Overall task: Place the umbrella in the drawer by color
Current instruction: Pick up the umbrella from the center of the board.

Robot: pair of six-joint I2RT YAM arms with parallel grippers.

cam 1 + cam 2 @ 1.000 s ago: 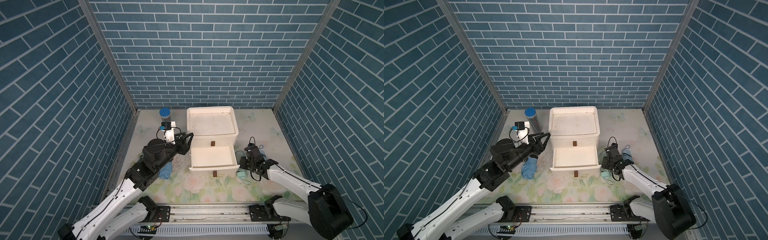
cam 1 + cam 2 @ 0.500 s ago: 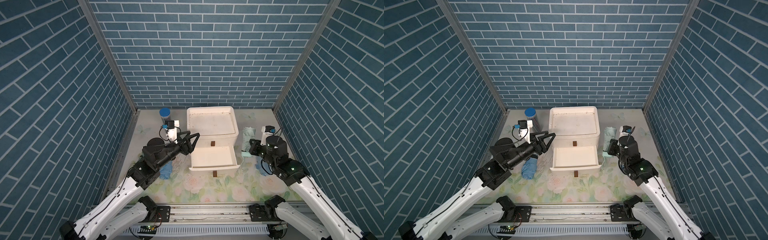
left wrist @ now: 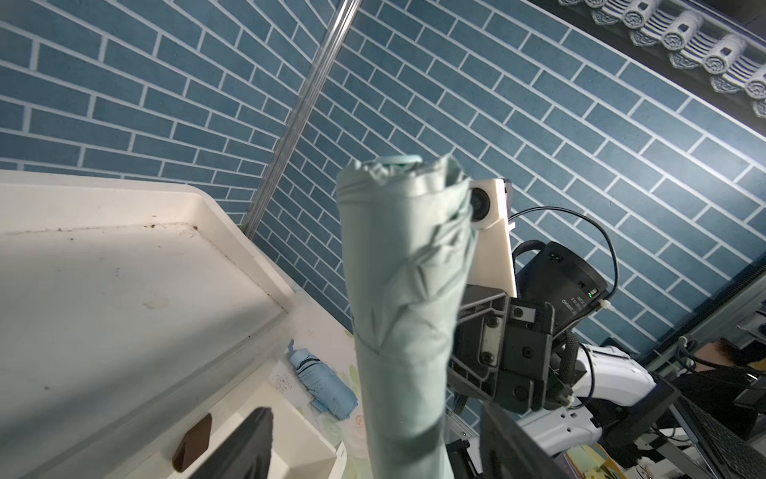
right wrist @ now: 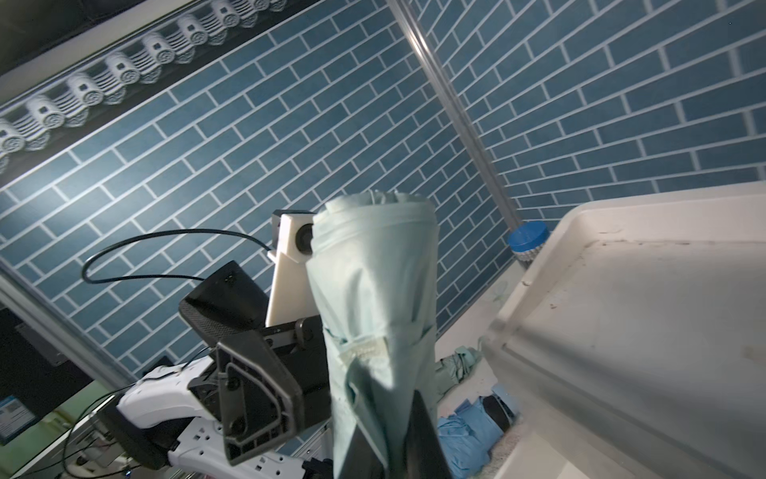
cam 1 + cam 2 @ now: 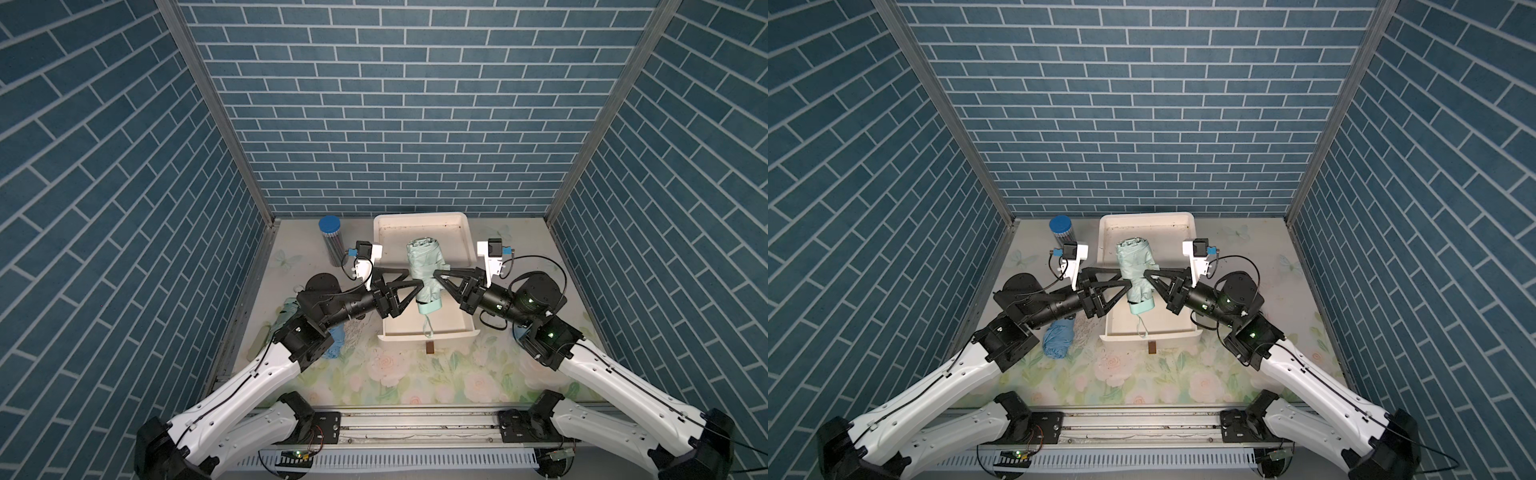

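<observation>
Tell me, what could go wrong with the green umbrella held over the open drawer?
The right tool seems to pinch only the cloth of the green umbrella, and the left tool is open around it, so it might slip and drop.
It stands upright over the drawer, so it may tip past the rim.
Its dangling strap could snag on the drawer's front.
</observation>
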